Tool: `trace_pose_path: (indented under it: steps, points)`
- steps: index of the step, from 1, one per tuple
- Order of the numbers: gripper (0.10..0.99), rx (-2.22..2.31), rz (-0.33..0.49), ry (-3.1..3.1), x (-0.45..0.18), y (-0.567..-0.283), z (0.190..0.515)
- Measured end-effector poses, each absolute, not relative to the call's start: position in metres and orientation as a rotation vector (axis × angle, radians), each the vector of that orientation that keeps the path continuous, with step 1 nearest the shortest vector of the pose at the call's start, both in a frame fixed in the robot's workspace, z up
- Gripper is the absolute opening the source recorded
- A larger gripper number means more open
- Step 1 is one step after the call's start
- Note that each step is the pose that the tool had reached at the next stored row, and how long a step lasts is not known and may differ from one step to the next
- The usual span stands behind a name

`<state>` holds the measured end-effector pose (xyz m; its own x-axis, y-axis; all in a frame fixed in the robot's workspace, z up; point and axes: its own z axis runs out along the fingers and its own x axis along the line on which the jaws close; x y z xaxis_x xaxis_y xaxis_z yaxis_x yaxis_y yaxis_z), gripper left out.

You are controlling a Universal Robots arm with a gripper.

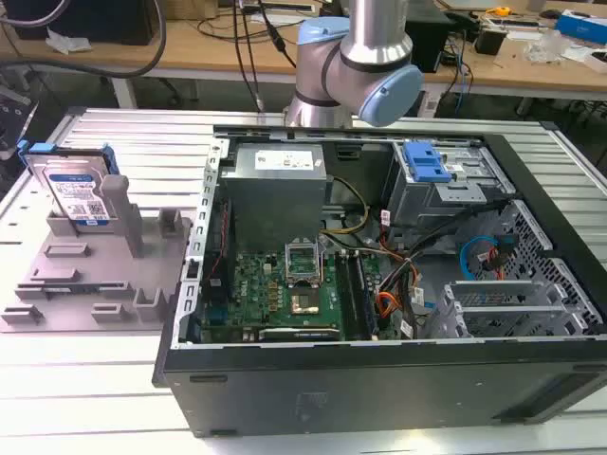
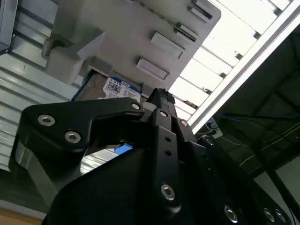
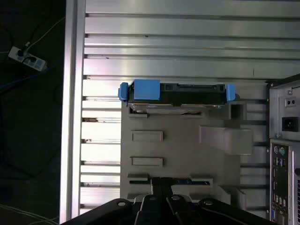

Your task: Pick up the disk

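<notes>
Tool [image 3: 161, 180] pinched together; one disk [image 1: 78, 194], silver, blue side rails, upright in one grey tray [image 1: 57, 284], far left.

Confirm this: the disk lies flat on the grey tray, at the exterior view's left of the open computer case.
Wrong in one respect: the disk stands upright on edge in the grey tray, as the exterior view shows. The rest holds.

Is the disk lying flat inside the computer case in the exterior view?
No: the disk stands on edge in the grey slotted tray at the exterior view's left, outside the computer case.
</notes>
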<state>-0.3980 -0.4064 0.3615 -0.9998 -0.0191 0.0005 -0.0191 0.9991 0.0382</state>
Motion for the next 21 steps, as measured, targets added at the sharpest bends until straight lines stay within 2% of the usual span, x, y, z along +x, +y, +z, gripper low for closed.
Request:
trace_pose_path:
  steps: [11, 21]
  points:
    - [0.106, 0.046, -0.06, -3.14, -0.398, -0.4064, 0.3615]
    - [0.106, 0.521, -0.059, -3.091, -0.398, -0.4064, 0.3611]
